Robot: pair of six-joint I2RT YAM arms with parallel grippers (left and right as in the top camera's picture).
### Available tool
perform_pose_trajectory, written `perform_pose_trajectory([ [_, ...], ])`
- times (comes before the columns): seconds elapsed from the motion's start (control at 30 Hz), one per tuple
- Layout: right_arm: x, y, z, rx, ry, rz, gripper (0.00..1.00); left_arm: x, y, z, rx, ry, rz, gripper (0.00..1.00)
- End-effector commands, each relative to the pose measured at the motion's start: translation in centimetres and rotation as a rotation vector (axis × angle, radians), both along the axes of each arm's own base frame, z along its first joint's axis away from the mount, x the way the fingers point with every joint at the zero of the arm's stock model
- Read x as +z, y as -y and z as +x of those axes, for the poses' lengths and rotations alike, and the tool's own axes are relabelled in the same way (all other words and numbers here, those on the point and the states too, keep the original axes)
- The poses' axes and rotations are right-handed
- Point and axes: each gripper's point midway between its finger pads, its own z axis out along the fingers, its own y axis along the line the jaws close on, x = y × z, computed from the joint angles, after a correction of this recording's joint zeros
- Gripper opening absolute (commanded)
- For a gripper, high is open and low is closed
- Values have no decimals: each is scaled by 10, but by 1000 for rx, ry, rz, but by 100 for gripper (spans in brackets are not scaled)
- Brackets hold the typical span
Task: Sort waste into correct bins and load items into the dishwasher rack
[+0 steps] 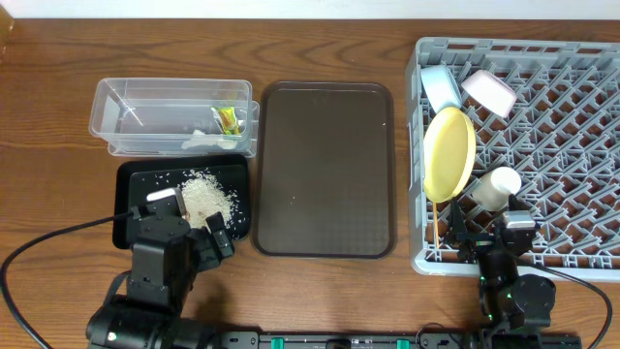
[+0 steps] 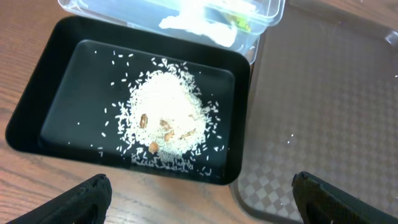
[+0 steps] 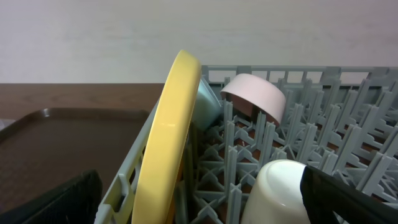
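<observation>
The grey dishwasher rack [image 1: 562,145] at the right holds the yellow plate [image 1: 449,153] on edge, the light blue bowl [image 1: 441,85], the pale pink bowl [image 1: 488,92] and the pale cup [image 1: 495,186]. Thin chopsticks [image 1: 447,228] stand by the plate. The black tray [image 1: 136,184] holds rice-like crumbs [image 1: 205,197]. The clear box [image 1: 174,116] holds the yellow-green wrapper [image 1: 229,120] and white paper [image 1: 205,142]. My left gripper [image 2: 199,202] is open and empty over the front part of the black tray [image 2: 37,112]. My right gripper [image 3: 205,202] is open at the rack's front left corner, with the plate [image 3: 168,137] and cup [image 3: 277,193] between its fingers.
A large brown textured tray [image 1: 325,170] lies between the bins and the rack. The wooden table edge runs along the front, near both arm bases. A cable [image 1: 39,254] loops at the front left.
</observation>
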Motion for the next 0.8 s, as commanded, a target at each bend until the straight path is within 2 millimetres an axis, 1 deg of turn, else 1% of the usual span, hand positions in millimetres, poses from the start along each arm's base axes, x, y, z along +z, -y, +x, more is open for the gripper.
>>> perform_pose_trajectory([
  [0.0, -1, 0, 0, 4, -2, -14, 99, 1, -3, -4, 19, 16, -19, 96],
  [0.07, -1, 0, 0, 4, -2, -14, 99, 3, -10, -4, 48, 51, -19, 96],
  [0.17, -1, 0, 0, 4, -2, -14, 99, 5, -19, 4, 65, 143, 7, 96],
  [0.33, -1, 0, 0, 4, -2, -14, 99, -3, -30, 19, 99, 341, 18, 96],
  [0.4, -1, 0, 0, 4, -2, -13, 99, -6, -30, 23, 101, 411, 9, 96],
  [0.53, -1, 0, 0, 4, -2, -14, 99, -9, -18, 35, 5, 560, 32, 96],
  [0.77, -1, 0, 0, 4, -2, -13, 99, -18, -17, 49, -7, 720, 45, 96],
])
